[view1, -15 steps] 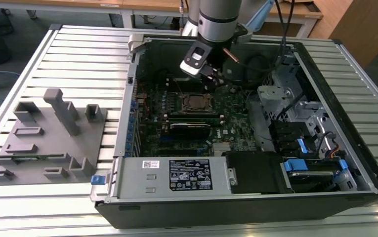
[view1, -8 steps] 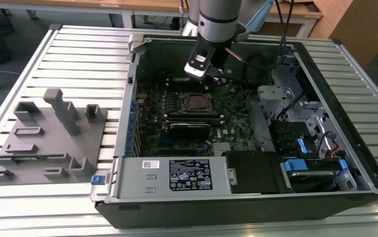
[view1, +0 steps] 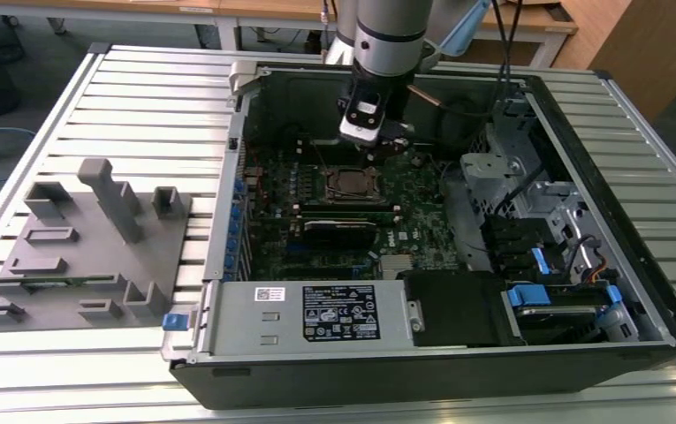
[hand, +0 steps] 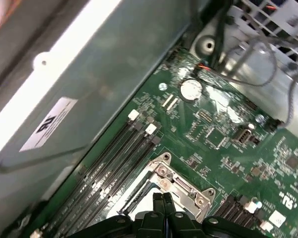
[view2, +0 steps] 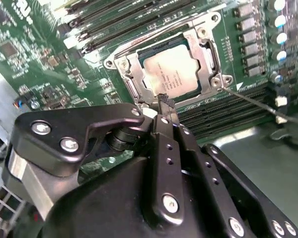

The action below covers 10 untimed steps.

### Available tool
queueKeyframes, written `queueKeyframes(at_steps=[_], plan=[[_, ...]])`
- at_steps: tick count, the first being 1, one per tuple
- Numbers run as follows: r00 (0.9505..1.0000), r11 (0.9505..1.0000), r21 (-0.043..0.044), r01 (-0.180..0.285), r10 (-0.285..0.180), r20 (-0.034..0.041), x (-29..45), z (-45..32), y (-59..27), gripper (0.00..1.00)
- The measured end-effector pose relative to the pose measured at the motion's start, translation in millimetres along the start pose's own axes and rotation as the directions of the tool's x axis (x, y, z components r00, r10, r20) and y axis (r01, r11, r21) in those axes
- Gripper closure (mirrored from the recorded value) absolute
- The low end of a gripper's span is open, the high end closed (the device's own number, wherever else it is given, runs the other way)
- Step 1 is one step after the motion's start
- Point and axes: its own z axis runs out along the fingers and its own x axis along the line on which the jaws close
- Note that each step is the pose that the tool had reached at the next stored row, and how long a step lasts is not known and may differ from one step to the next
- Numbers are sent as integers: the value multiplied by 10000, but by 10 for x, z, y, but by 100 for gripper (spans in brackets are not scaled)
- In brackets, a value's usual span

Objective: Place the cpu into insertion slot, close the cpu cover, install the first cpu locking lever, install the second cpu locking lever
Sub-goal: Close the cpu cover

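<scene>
Both black fingertips of your gripper (view2: 165, 102) sit pressed together at the rim of the thin dull-metal cpu cover (view2: 206, 47), which frames the flat grey-brown square cpu (view2: 170, 69) in its socket, while the gripper's body hides the cover's near edge.

The cpu (view2: 171, 74) lies inside the window of the cpu cover (view2: 208, 53).

A ribbed metal table (view1: 137, 97) is carrying an open computer case (view1: 456, 382), and a grey plastic tray (view1: 79, 265) is lying just beside it, toward the exterior view's left.
</scene>
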Motion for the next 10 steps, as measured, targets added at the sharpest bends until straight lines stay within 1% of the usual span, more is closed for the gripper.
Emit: queueKeyframes(at_steps=[3,5,7,10], plan=[[9985,9985,4,540,-540,-19,0,3,0,89],[9959,9959,7,908,-908,-32,0,4,0,89],[9919,9920,9,1266,-1266,-45,0,6,0,89],[9837,9837,12,1799,-1799,-64,0,8,0,89]])
